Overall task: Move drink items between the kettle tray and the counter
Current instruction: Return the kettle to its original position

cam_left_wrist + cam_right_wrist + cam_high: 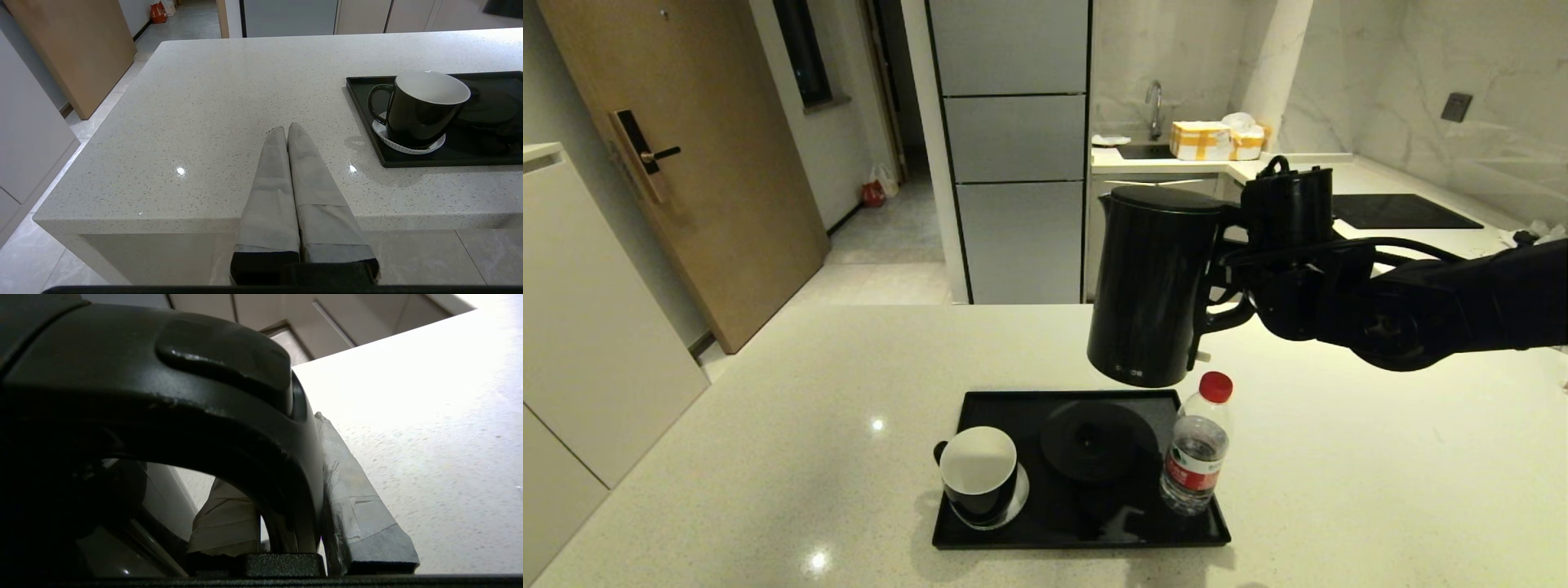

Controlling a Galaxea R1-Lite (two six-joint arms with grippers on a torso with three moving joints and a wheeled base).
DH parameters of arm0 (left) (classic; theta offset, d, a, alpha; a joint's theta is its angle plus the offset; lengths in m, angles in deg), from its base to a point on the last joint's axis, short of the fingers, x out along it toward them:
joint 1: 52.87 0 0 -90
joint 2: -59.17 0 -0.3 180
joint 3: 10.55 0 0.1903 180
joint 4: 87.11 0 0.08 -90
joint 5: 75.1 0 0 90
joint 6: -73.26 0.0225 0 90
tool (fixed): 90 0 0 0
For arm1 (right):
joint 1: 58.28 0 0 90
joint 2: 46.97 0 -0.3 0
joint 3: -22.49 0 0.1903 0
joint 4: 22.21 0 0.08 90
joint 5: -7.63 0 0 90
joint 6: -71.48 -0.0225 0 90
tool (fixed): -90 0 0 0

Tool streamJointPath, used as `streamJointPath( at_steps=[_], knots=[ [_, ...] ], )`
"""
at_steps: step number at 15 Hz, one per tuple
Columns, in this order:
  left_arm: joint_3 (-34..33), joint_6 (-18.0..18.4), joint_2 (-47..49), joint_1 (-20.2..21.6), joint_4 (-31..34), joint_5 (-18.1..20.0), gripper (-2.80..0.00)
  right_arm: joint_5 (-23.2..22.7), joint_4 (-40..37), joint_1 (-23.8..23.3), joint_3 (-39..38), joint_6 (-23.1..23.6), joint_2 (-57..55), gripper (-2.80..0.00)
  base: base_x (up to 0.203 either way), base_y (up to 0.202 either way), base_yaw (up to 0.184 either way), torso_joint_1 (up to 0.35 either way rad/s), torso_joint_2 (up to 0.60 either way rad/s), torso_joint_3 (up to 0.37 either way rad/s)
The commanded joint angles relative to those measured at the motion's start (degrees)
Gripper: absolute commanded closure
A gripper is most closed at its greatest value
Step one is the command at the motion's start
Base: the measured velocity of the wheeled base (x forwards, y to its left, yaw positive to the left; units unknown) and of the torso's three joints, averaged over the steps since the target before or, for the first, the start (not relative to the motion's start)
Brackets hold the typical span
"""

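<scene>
The tall black kettle (1152,286) hangs in the air above the back of the black tray (1078,535), just over its round base disc (1090,439). My right gripper (1229,282) is shut on the kettle's loop handle (204,416), with one taped finger (351,490) on each side. A black mug (978,474) with a white inside stands on the tray's left end, on a white coaster (408,148). The red-capped bottle (1196,449) stands upright on the tray's right end. My left gripper (287,130) is shut and empty over the counter (204,122), left of the tray.
The cream counter (768,457) spreads wide on both sides of the tray. A black hob panel (1405,211) lies at the back right. A yellow-taped box (1213,139) sits by the far sink. The counter's near edge is below my left gripper.
</scene>
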Motion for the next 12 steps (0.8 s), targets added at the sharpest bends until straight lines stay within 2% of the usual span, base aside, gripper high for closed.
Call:
streamJointPath(
  at_steps=[1,12],
  knots=[
    [-0.01,0.03,-0.02,0.01,0.04,-0.01,0.0,-1.32,-0.7,1.27,-0.24,-0.07,0.19,0.0,0.0,0.0,0.0,0.0,0.0,0.0],
    [-0.01,0.03,-0.09,0.01,-0.03,-0.07,0.0,-11.56,0.75,2.56,-0.95,-0.49,-1.89,0.0,0.0,0.0,0.0,0.0,0.0,0.0]
  ],
)
